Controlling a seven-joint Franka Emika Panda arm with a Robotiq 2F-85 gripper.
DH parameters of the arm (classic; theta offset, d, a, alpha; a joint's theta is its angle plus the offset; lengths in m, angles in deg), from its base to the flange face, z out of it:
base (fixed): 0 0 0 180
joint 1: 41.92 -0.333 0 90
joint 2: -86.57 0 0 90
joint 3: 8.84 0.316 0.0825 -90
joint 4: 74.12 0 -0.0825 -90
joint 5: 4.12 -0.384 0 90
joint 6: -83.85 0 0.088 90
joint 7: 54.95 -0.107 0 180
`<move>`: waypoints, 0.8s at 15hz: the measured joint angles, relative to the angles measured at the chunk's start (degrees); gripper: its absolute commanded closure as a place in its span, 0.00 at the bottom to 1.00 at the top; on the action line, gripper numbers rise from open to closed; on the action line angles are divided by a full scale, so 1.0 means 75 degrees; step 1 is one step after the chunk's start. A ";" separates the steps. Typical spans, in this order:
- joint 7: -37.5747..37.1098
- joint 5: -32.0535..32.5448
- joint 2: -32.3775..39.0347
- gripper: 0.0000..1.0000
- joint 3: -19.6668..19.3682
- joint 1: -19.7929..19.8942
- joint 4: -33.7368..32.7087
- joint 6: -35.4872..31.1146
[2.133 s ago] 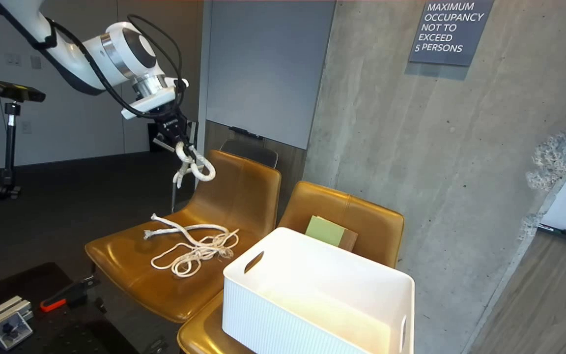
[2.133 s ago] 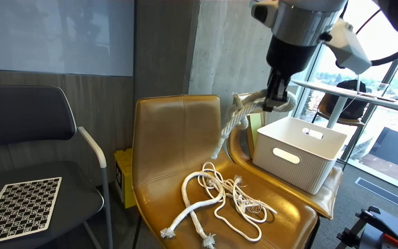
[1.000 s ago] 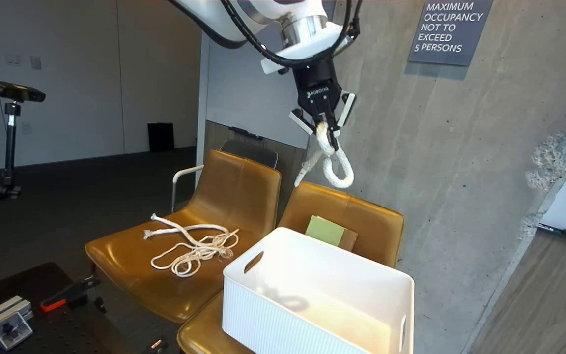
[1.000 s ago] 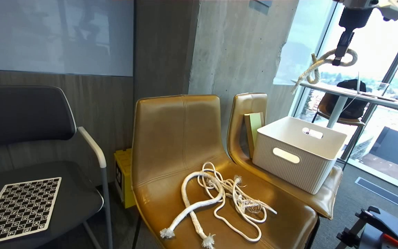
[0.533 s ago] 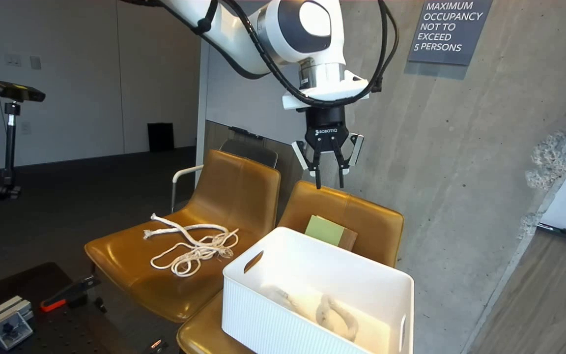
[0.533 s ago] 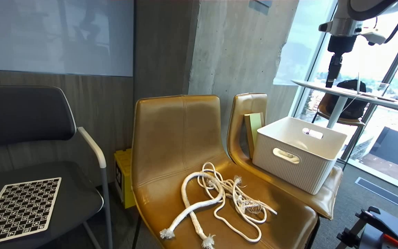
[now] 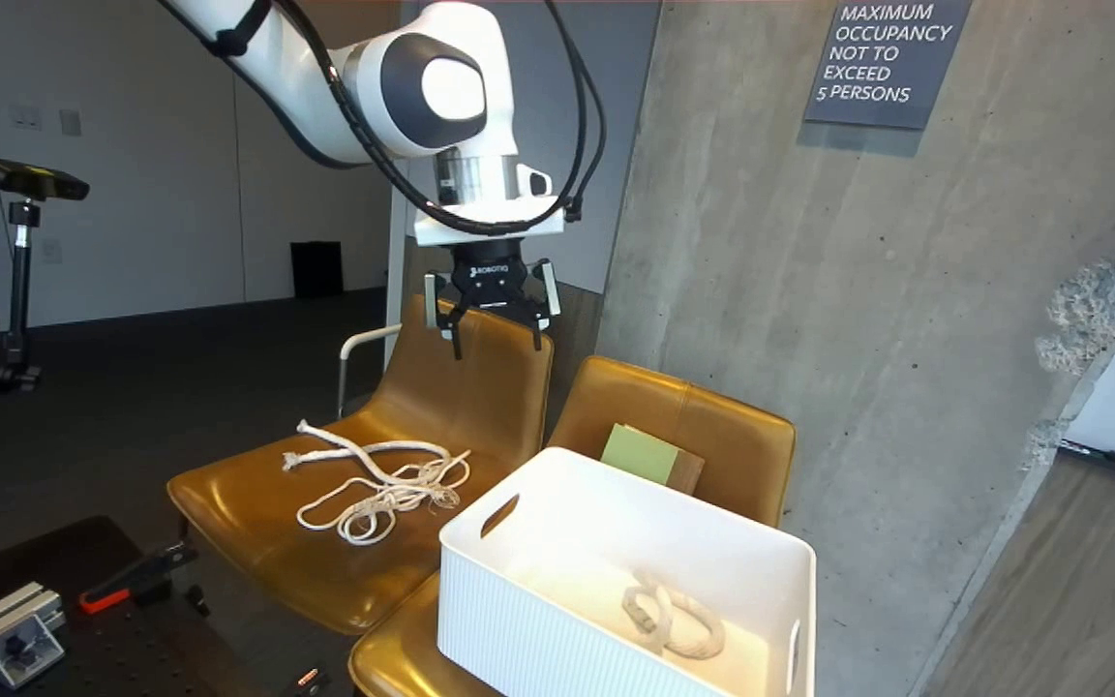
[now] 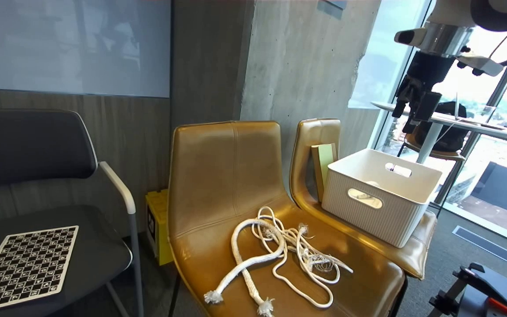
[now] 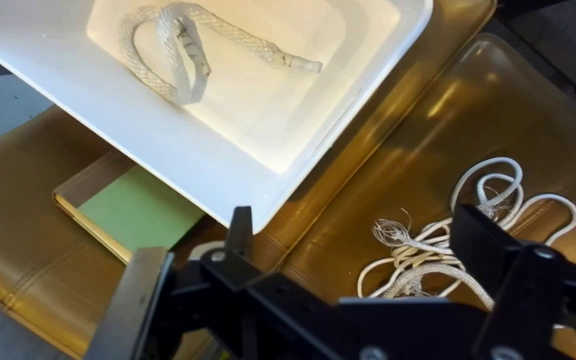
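At the left in an exterior view, a tan chair [image 7: 238, 513] carries a thick white rope [image 7: 356, 451], its two frayed ends leftmost and its length running rightward into a tangle of thin cord [image 7: 403, 499]. Right of that and higher, your hand [image 7: 497, 352] hangs with its fingers spread apart, gripping nothing. So rope and cord lie below your hand and to its left there; in the wrist view the tangle shows in the gap between your fingertips, though the hand seems to hide part of the thick rope. Farther right, a white box [image 7: 538, 634] sits on a second chair [image 7: 727, 431], a green-and-brown book [image 7: 640, 453] between it and the chair's back, a looped rope [image 9: 228, 30] inside.
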 measured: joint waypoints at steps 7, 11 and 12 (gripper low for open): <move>0.0114 0.0080 -0.0412 0.00 0.0916 -0.1417 0.2212 -0.1713; 0.0293 0.0756 0.0374 0.00 0.1272 -0.1942 0.1477 -0.1713; 0.0414 0.0932 0.0698 0.00 0.1297 -0.2005 0.1128 -0.1708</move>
